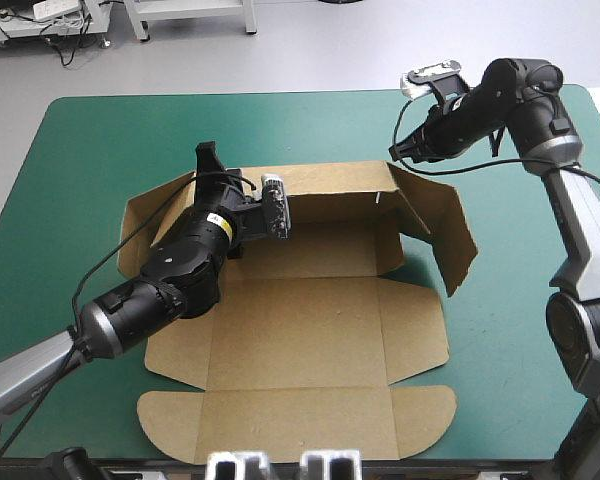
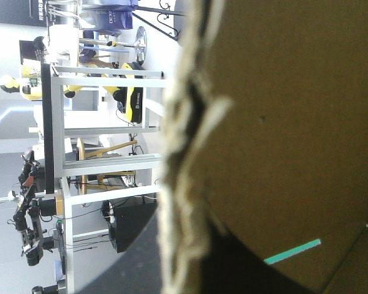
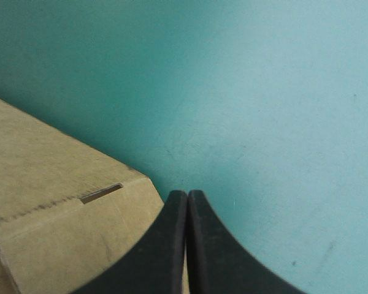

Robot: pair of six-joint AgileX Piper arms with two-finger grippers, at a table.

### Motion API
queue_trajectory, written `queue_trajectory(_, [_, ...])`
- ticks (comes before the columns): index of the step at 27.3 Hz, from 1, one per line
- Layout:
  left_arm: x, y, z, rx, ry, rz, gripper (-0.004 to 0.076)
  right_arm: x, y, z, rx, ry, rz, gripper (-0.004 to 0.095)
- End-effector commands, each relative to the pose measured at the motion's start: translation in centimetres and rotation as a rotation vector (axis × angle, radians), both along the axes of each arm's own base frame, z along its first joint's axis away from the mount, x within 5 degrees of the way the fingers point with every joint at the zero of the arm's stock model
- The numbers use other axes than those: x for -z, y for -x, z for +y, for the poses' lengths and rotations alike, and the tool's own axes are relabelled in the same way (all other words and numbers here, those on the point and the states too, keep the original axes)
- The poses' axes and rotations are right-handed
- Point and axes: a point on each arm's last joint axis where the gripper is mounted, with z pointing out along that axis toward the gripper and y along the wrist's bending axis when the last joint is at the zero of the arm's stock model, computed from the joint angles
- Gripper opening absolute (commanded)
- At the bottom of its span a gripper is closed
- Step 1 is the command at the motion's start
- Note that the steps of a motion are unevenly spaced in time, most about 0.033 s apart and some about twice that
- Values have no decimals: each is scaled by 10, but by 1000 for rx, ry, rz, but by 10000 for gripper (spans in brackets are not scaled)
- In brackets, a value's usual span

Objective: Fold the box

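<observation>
From above, the brown box [image 1: 310, 330] lies in the middle of the table [image 1: 80, 140], with its far wall and right flap raised. The left claw [image 1: 216, 168] is at the far wall's left end, the right claw [image 1: 394, 152] at its right corner.

Left wrist view: the box [image 2: 282, 122] fills about the right half; I cannot tell this claw's state.

Right wrist view: the right claw [image 3: 187, 197] is closed to a point, the box [image 3: 61, 202] corner just beside it.

Black arms [image 1: 180, 270] have silver-grey links, the right hand [image 3: 187, 196] curved black fins
</observation>
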Motion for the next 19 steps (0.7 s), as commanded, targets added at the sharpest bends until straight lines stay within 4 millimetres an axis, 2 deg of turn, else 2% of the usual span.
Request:
queue_trajectory(1, [-21, 4, 5, 0, 46, -62, -10, -24, 14, -1, -41, -103, -43, -24])
queue_trajectory(5, [-20, 4, 4, 1, 40, -65, -10, -6, 13, 0, -55, -96, 16, -24])
queue_trajectory(9, [-11, -6, 2, -10, -10, -61, -10, 6, 13, -6, -38, -92, 60, -24])
queue_trajectory(13, [-3, -18, 6, -34, -39, -54, -10, 14, 16, -9, -47, -97, 88, -24])
queue_trajectory(19, [0, -27, 10, -37, 33, -45, -10, 22, 28, -8, -100, -100, 113, -24])
